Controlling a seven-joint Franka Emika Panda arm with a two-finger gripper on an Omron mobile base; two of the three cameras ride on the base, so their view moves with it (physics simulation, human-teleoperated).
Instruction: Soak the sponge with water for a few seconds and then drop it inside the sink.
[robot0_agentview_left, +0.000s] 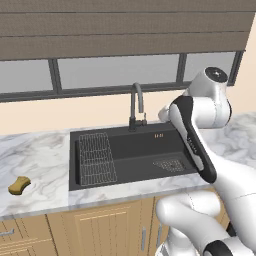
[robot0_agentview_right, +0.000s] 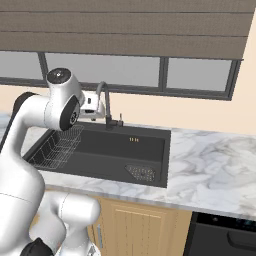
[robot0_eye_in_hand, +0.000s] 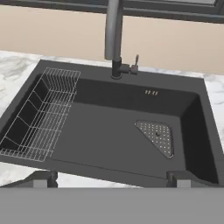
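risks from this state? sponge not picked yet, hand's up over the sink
1. The sponge lies on the counter left of the sink, well away from the open gripper over the basin; a long sweep left could clip the faucet.
2. No water runs from the faucet, so soaking may fail unless it gets turned on.
3. The wire rack fills the sink's left side; a dropped sponge might land on it.
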